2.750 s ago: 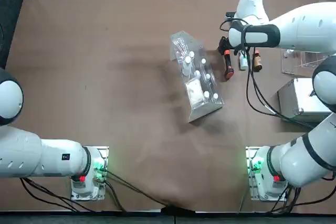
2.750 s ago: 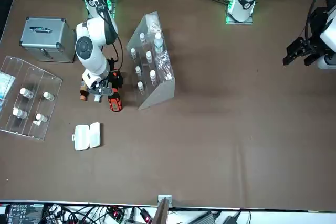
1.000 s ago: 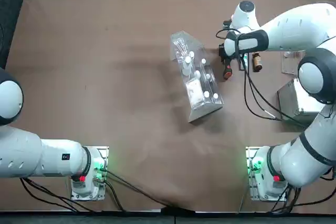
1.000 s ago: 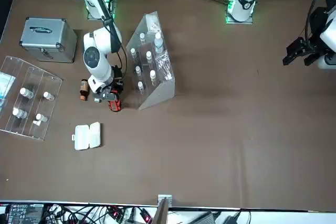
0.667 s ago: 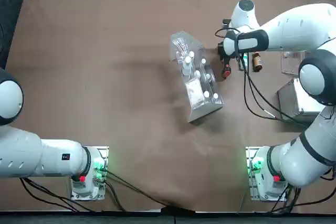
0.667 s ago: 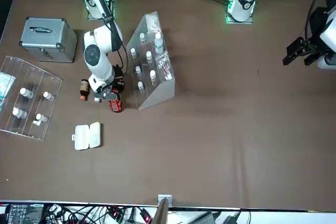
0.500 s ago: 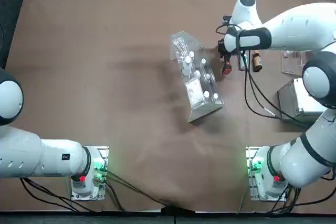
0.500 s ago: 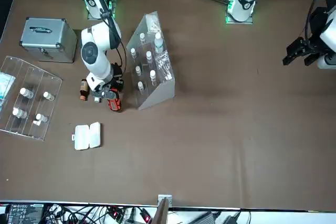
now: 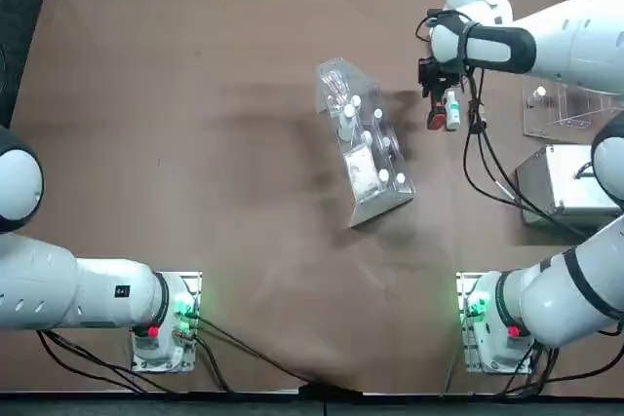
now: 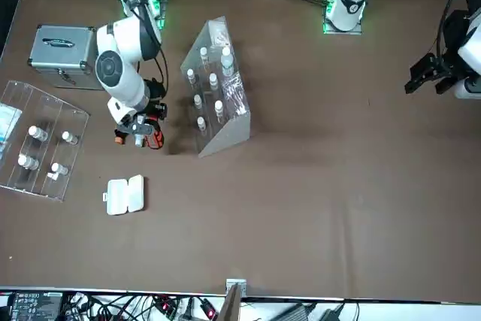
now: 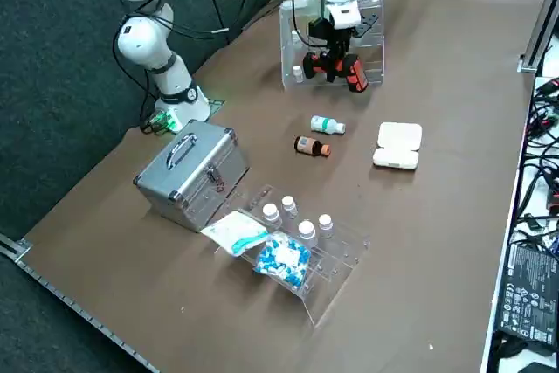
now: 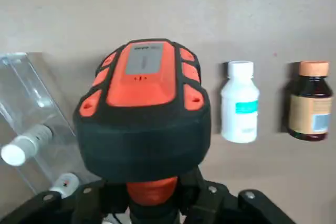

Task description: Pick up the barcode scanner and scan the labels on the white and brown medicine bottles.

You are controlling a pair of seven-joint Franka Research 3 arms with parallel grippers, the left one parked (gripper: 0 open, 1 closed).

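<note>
A: Where do we have the scanner (image 12: 140, 82)?
B: In the right gripper (image 11: 336, 58), raised over the bench (image 11: 419, 242). We record the fingers (image 12: 202, 198) closed on its orange-red and black body, below the broad head.
A: And our bottles?
B: Both lie on their sides, apart from each other: the white bottle (image 12: 240, 106), teal band showing, nearer the scanner; the brown bottle (image 12: 311, 103), orange cap, beyond it. We see both labels facing up, and neither bottle touches the scanner.
A: Nearby?
B: We note the white case (image 11: 397, 145), open, near the bottles' capped ends.
</note>
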